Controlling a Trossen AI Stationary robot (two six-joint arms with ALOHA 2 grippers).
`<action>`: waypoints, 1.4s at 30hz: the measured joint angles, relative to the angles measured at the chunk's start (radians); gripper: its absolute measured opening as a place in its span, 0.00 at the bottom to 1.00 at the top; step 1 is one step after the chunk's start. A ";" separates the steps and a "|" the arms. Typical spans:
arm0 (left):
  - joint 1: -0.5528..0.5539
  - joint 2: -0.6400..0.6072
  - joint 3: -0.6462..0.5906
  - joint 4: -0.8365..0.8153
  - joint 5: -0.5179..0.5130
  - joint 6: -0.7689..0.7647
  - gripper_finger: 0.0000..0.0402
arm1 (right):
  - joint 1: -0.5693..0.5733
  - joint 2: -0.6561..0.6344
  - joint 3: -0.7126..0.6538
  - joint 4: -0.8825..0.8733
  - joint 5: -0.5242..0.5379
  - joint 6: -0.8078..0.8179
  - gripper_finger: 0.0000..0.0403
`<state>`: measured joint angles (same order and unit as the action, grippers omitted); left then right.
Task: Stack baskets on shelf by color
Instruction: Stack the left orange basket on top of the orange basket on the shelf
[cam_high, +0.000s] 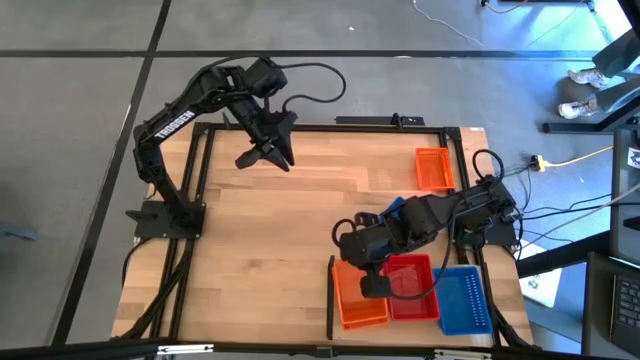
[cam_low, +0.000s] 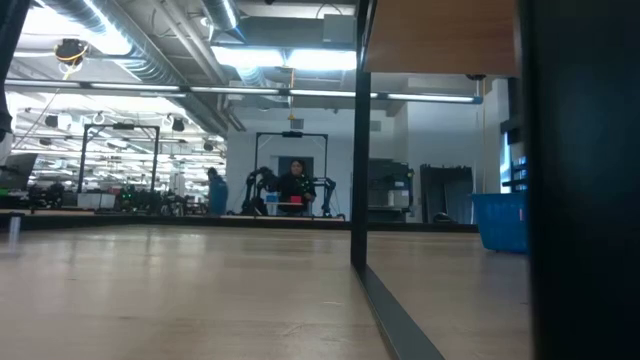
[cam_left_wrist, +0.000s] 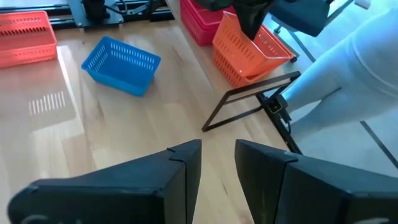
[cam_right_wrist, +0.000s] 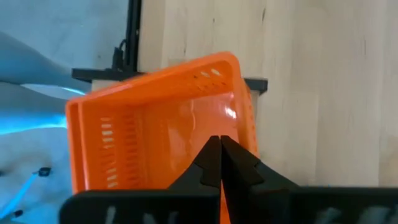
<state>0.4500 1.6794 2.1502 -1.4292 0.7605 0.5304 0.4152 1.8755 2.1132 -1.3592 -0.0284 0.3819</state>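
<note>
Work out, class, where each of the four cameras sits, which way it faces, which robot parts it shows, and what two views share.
High view: overhead, facing straight down on the board; both arms show.
Low view: at board height, looking level into the room; no arm shows.
Left wrist view: past the open left gripper toward a blue basket.
Right wrist view: down past the shut right gripper pinching the orange basket.
Shared: that orange basket also shows in the high view and left wrist view.

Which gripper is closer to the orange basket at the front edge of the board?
The right gripper: it is shut on the orange basket's wall. The left gripper hangs far across the board, near its back edge.
</note>
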 joint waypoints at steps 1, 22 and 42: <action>0.000 0.000 0.000 0.000 0.000 0.000 0.22 | 0.000 0.000 0.001 0.010 -0.003 -0.004 0.00; 0.000 0.000 0.000 0.000 -0.002 -0.004 0.22 | -0.016 -0.004 0.029 -0.004 0.029 -0.024 0.00; 0.000 0.000 0.000 0.000 -0.017 -0.004 0.22 | -0.013 -0.003 0.059 -0.006 0.009 -0.027 0.04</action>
<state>0.4503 1.6794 2.1502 -1.4292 0.7431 0.5262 0.4023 1.8721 2.1723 -1.3651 -0.0195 0.3547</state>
